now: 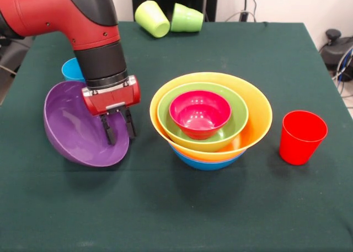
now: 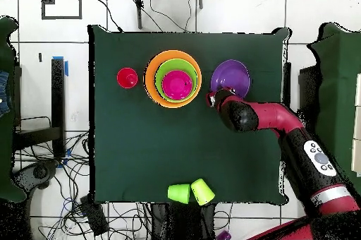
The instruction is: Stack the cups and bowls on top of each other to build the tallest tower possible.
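My gripper [image 1: 121, 136] is partly open at the right rim of a wide purple bowl [image 1: 74, 125], which is tilted with its opening facing up and to the right. In the overhead view the gripper [image 2: 211, 100] sits at the edge of the purple bowl [image 2: 233, 76]. The tower [image 1: 209, 117] stands to the right: a blue bowl [image 1: 205, 164] at the bottom, then the orange bowl [image 1: 259, 111], the green bowl [image 1: 234, 128] and the small red bowl [image 1: 199, 113] nested upright. A sky blue cup [image 1: 70, 69] stands partly hidden behind the arm. A second purple bowl does not show separately.
A red cup [image 1: 301, 136] stands upright right of the tower; in the overhead view the red cup [image 2: 127, 78] is left of it. A yellow-green cup [image 1: 151, 19] and a green cup [image 1: 186, 17] lie on their sides at the table's far edge.
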`<action>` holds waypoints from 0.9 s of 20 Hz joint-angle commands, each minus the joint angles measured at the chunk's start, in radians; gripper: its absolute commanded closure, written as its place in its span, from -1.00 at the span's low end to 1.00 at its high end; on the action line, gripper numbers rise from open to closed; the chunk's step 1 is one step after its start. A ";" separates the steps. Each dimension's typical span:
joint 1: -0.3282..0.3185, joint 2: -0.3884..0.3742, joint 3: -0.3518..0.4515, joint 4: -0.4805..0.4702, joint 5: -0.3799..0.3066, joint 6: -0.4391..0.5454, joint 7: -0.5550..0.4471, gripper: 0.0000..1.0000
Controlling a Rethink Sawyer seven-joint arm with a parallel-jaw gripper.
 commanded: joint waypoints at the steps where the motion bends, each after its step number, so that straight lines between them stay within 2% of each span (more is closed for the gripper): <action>1: 0.051 0.054 -0.142 -0.084 0.001 0.139 -0.020 1.00; 8: 0.042 0.057 -0.142 -0.079 0.026 0.134 -0.051 1.00; 10: 0.024 0.059 -0.119 -0.067 0.028 0.119 -0.079 1.00; 12: 0.010 0.065 -0.108 -0.060 0.051 0.114 -0.064 1.00; 15: 0.015 0.057 -0.100 -0.063 0.033 0.117 -0.112 1.00; 18: 0.020 0.052 -0.104 -0.062 0.036 0.125 -0.116 1.00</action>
